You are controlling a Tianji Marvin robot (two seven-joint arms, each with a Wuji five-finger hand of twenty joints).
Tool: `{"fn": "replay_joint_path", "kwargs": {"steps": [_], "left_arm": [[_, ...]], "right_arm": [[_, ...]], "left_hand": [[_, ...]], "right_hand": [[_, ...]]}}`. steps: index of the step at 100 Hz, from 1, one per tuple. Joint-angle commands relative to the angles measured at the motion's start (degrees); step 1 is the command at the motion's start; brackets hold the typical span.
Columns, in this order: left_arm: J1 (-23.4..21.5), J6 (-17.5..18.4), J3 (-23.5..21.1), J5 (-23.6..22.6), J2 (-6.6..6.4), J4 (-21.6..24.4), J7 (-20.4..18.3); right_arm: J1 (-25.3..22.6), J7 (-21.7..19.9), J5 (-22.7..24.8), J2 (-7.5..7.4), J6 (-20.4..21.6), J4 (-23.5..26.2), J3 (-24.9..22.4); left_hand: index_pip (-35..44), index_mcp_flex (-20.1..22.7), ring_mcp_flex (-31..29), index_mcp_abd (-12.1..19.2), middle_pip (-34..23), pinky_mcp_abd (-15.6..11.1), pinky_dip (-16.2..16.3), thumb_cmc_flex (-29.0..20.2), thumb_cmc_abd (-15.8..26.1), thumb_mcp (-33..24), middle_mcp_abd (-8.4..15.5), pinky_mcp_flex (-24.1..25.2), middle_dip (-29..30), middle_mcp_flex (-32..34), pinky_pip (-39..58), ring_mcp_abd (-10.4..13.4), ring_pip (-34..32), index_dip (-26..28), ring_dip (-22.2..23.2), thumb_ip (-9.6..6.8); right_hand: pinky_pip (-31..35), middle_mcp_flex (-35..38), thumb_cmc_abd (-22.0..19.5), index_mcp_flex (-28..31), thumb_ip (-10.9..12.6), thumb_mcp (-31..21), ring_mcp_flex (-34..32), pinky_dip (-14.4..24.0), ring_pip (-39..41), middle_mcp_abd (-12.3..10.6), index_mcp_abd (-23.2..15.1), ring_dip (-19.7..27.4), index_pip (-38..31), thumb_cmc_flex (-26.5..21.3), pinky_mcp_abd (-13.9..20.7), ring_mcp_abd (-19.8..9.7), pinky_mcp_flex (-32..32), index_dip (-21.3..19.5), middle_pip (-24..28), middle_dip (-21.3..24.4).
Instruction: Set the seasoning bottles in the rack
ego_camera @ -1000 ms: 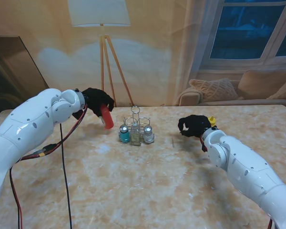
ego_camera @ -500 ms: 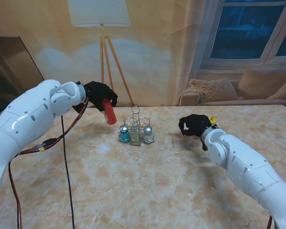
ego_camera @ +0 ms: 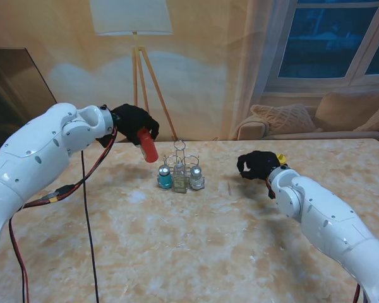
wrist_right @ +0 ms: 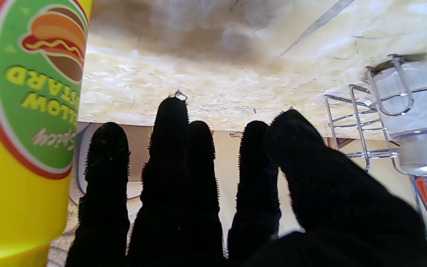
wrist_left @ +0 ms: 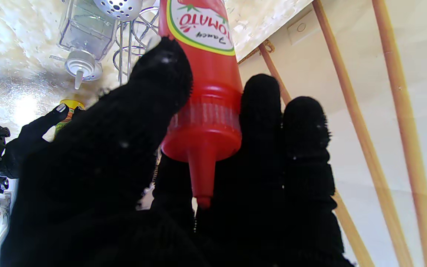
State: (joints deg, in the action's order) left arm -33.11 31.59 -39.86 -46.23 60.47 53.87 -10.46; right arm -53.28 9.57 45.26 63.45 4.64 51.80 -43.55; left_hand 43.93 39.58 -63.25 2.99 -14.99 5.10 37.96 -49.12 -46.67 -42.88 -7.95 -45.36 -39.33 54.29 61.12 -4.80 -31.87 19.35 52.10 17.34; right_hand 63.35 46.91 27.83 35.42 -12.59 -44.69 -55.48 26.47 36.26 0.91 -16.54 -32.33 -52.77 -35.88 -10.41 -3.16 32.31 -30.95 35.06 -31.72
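Observation:
My left hand (ego_camera: 134, 123) is shut on a red tomato sauce bottle (ego_camera: 148, 145), held tilted in the air just left of the wire rack (ego_camera: 180, 165). The left wrist view shows the red bottle (wrist_left: 202, 74) pinched between thumb and fingers (wrist_left: 261, 122), with the rack (wrist_left: 132, 44) beyond it. The rack holds a teal shaker (ego_camera: 165, 177), a slim oil bottle (ego_camera: 179, 176) and a clear shaker (ego_camera: 196, 178). My right hand (ego_camera: 258, 165) hovers above the table right of the rack, fingers (wrist_right: 169, 155) apart and holding nothing. A yellow mustard bottle (wrist_right: 24, 126) stands right beside it, its cap (ego_camera: 280, 159) peeking out behind the hand.
A floor lamp with wooden legs (ego_camera: 146, 82) stands behind the marble table (ego_camera: 189, 246). A sofa with cushions (ego_camera: 303, 120) sits at the back right under the window. Red cables (ego_camera: 82, 183) hang from my left arm.
My left hand has carried the red bottle up and to the right, closer to the rack. The right hand has barely moved.

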Motion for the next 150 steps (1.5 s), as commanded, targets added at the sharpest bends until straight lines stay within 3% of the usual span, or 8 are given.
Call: {"fn": "replay_joint_path", "kwargs": {"steps": [1,51,81,150], "left_arm": [[0.53,0.28,0.20,0.25,0.12,0.36,-0.82],[-1.37,2.07,-1.66,-0.50,-0.09,3.06,-0.55],[-1.19,2.89,-1.12,0.09,0.42,3.18,0.73],[3.07,0.24,6.32,4.12,3.63,-3.31,5.95]], "right_arm": [[-0.20,-0.98,0.00,0.34,0.12,0.07,0.26],[0.06,-1.42,-0.27,0.36,0.13,-0.13,0.53],[0.67,-1.68,-0.63,0.46,0.12,-0.67,1.09],[1.44,-1.54,-1.18,0.72,0.02,-1.65,2.20]], "left_hand": [[14.07,7.29,-0.53,2.07,-6.12,-2.17,0.39,-8.47,6.76,-4.54,3.53,0.78,-3.67,6.83,-0.68,2.33,-1.24,4.67,1.29,-2.71],[14.14,7.05,-0.43,2.09,-6.22,-2.34,0.67,-8.46,6.92,-4.40,3.55,0.79,-3.89,6.68,-0.90,2.47,-1.17,4.88,1.50,-2.74],[14.18,6.94,-0.40,2.11,-6.28,-2.27,0.83,-8.39,7.03,-4.42,3.53,0.76,-4.00,6.58,-0.95,2.47,-1.19,4.98,1.62,-2.71],[13.97,6.57,-0.34,1.13,-6.46,-2.05,1.05,-8.72,7.37,-3.96,2.81,0.77,-4.31,6.18,-1.04,2.33,-1.22,5.04,1.71,-2.71]], "right_hand": [[-0.03,1.09,1.18,1.11,1.03,-0.80,-0.71,-0.01,-0.03,-1.22,-0.63,0.17,-0.92,-0.94,0.00,-0.37,0.07,-0.41,0.14,-0.10],[-0.05,1.10,1.13,1.02,1.02,-0.77,-0.73,-0.01,-0.04,-1.25,-0.50,0.15,-0.85,-0.91,0.01,-0.44,0.09,-0.36,0.14,-0.12],[-0.07,1.28,1.17,1.06,1.02,-0.78,-0.82,-0.03,-0.02,-1.29,-0.48,0.14,-0.90,-0.93,0.03,-0.47,0.06,-0.38,0.21,-0.14],[-0.01,1.29,1.20,1.18,1.00,-0.86,-0.77,-0.03,-0.06,-1.31,-0.57,0.14,-0.94,-0.91,0.09,-0.47,0.17,-0.39,0.19,-0.12]]}}
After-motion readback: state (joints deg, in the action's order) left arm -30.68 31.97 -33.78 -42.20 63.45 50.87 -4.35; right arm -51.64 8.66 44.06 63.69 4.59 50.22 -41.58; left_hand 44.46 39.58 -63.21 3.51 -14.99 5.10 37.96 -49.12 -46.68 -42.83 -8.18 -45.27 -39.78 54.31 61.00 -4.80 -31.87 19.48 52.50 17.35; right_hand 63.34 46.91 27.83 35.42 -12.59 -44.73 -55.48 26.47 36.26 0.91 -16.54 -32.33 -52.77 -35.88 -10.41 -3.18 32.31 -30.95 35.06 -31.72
